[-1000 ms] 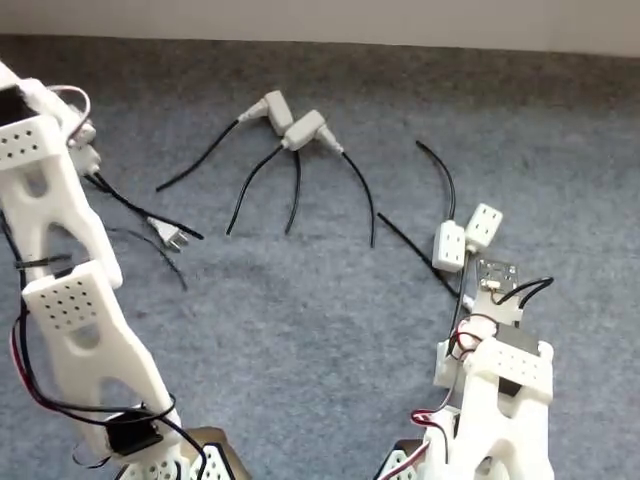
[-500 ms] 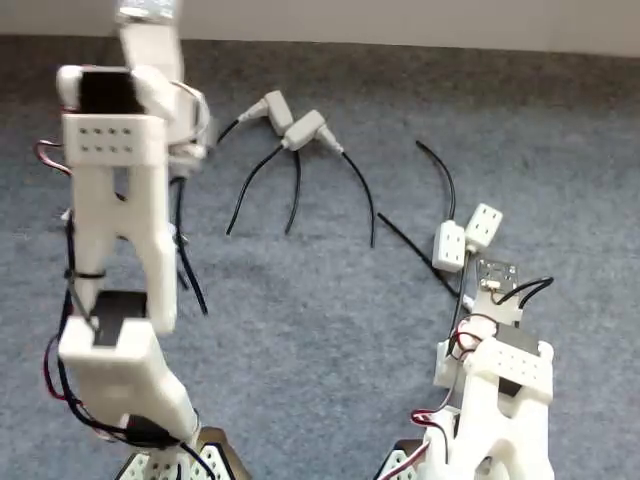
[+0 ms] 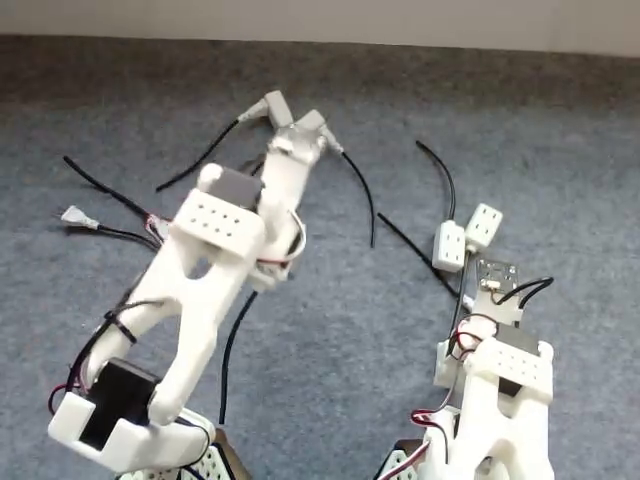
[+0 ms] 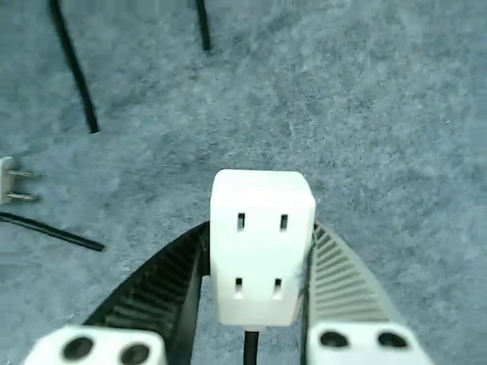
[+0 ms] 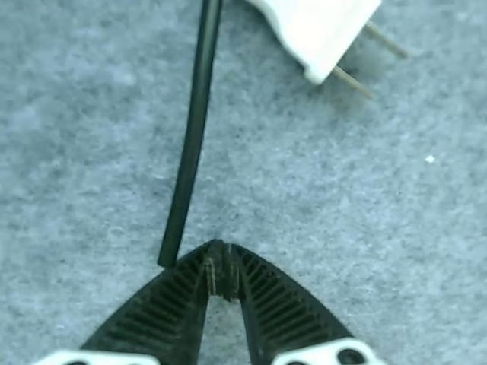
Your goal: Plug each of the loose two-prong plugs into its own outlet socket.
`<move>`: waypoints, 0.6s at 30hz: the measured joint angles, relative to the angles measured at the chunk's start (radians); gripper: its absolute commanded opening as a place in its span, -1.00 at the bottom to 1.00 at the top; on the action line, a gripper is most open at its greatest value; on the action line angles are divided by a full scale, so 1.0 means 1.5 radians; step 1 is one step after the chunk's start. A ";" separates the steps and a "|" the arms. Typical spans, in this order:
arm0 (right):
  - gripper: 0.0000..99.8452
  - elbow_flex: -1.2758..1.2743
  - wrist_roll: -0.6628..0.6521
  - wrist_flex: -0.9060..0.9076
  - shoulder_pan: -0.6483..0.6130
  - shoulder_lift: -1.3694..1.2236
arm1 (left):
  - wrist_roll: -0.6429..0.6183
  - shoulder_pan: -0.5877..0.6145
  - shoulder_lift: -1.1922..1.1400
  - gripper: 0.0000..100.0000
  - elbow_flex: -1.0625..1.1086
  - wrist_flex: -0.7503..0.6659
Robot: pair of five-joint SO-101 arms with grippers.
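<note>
Left gripper (image 3: 297, 140) sits near the middle of the grey mat (image 3: 340, 330) in the high view. Its fingers are hidden under its own wrist, so the grip cannot be judged there. A white cord end (image 3: 270, 105) lies beyond it, hard to tell as plug or socket. A small plug (image 3: 76, 215) lies well apart, toward the left side. The right arm (image 3: 500, 385) is near two white blocks (image 3: 450, 245).

From the left wrist view, the left gripper's ribbed fingers (image 4: 179, 281) clamp an outlet socket (image 4: 260, 243) by its sides. Its face, with two pairs of slots, is turned to the camera. Its long axis runs along the fingers, with the cord end toward the wrist and cut off. A two-prong plug (image 4: 7, 186) is mostly cut off at the frame edge, its prongs aimed roughly toward the socket.

From the right wrist view, the right gripper (image 5: 222, 268) is pinched together on nothing, its tips just beside the cut end of a black cord (image 5: 190, 129). A white plug (image 5: 319, 30), partly out of frame, points its prongs away from that cord.
</note>
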State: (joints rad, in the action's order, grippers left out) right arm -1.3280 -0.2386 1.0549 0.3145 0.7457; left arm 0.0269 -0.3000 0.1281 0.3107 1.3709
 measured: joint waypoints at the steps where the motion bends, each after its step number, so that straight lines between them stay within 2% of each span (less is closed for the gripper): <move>1: -0.97 0.000 0.000 0.000 0.000 0.000 | 0.009 -0.009 0.000 -0.94 0.046 -0.041; 4: -0.97 0.000 0.000 0.000 0.000 0.000 | 0.056 -0.041 0.000 -0.93 0.158 -0.143; 7: -0.97 0.000 0.000 0.000 0.000 0.000 | 0.070 -0.055 0.000 -0.75 0.192 -0.203; 13: -0.97 0.000 0.000 0.000 0.000 0.000 | 0.074 -0.052 0.000 -0.27 0.218 -0.232; 18: -0.97 0.000 0.000 0.000 0.000 0.000 | 0.078 -0.052 0.000 -0.21 0.284 -0.274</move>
State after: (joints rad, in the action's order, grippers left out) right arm -1.3280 -0.2386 1.0549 0.3145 0.7457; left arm 0.1435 -0.3782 0.1281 0.7373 0.9597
